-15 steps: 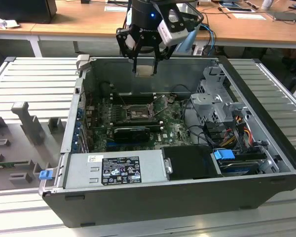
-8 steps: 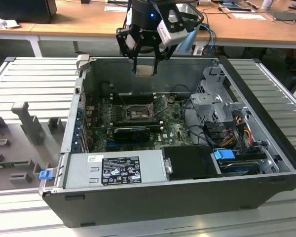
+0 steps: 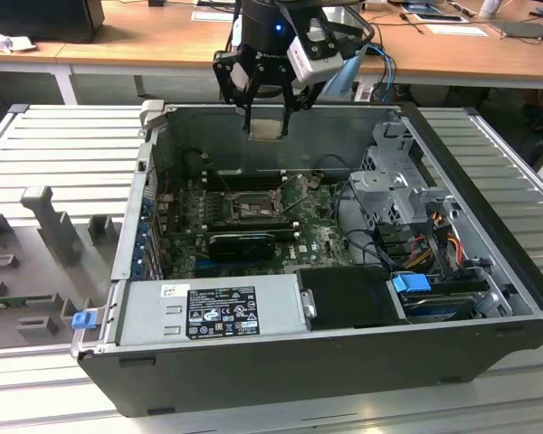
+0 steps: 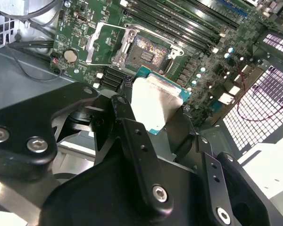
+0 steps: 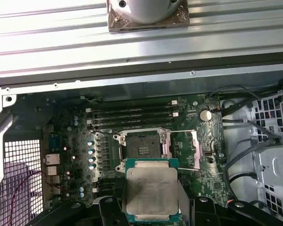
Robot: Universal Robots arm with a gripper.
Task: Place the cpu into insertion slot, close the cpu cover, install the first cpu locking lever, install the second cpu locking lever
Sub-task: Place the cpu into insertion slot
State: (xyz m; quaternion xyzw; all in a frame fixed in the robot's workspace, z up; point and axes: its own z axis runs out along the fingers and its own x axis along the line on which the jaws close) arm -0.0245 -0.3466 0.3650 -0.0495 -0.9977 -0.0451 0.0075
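Gripping the cpu (image 5: 151,187), the tool (image 3: 268,127) hangs above the insertion slot (image 5: 142,147).

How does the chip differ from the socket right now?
The chip is pale, silvery metal; the socket is dark with a metal rim. The chip hangs in the pincer, above the board; the socket sits fixed on it, empty. Both are square and similar in size.

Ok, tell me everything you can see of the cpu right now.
The cpu is a flat square chip: a pale silvery metal lid on a green board whose edge shows around it. The gripper is shut on two opposite sides, holding it metal face up above the open case. It hangs clear of the empty insertion slot, touching nothing else.
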